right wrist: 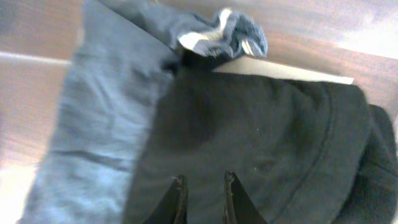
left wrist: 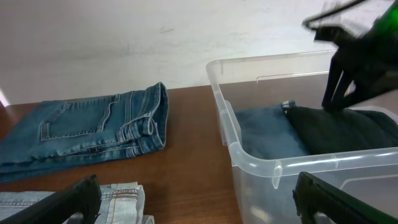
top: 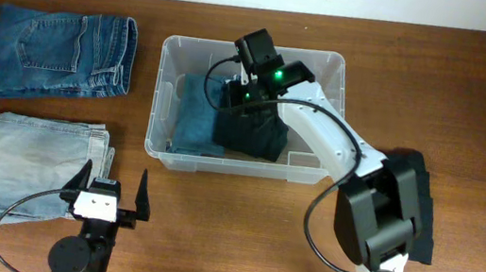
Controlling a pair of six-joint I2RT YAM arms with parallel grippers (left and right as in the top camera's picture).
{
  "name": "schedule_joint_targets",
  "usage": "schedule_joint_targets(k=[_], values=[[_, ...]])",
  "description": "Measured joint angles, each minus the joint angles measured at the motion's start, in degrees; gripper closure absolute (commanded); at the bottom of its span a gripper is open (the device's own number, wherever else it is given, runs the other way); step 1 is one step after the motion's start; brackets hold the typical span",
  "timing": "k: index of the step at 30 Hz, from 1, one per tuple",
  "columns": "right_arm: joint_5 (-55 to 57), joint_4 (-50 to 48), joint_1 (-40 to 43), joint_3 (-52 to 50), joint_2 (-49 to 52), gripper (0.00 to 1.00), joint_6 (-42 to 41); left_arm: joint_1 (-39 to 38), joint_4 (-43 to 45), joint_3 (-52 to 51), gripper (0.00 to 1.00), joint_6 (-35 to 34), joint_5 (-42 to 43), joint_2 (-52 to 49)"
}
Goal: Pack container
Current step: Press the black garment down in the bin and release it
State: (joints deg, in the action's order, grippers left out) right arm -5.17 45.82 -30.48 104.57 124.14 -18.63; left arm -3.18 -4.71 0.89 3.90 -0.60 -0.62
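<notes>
Plastic, clear and colourless, forms the container (top: 170, 59), which sits on the brown surface (top: 228, 239). Inside, against its left wall, lies a folded pair of mid-blue jeans (top: 191, 110). A black garment (top: 257, 136) overlaps them toward the container's middle. The right fingers (right wrist: 204, 199) reach inside the container, drawn nearly together with their tips above the black garment; no cloth is pinched. Outside its left wall lie darker jeans (top: 59, 55) and, off its front-left corner, pale jeans (top: 23, 172). The left fingers (top: 115, 173) hover off that same corner, spread wide and holding nothing.
</notes>
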Motion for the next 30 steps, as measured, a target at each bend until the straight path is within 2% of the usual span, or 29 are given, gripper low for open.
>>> schedule_joint_targets(k=[12,16,25,30], values=[[0.42,-0.26,-2.14,0.00,3.89,0.86,-0.42,0.00,0.00,0.00,0.01,0.00,0.00,0.00],[1.16,-0.02,-3.02,0.02,5.20,0.92,-0.46,0.00,0.00,0.00,0.01,0.00,0.00,0.00],[8.81,5.07,-3.74,0.81,5.46,0.93,-0.42,0.00,0.00,0.00,0.01,0.00,0.00,0.00],[10.97,8.46,-4.04,5.86,5.42,0.91,-0.46,0.00,0.00,0.00,0.01,0.00,0.00,0.00]])
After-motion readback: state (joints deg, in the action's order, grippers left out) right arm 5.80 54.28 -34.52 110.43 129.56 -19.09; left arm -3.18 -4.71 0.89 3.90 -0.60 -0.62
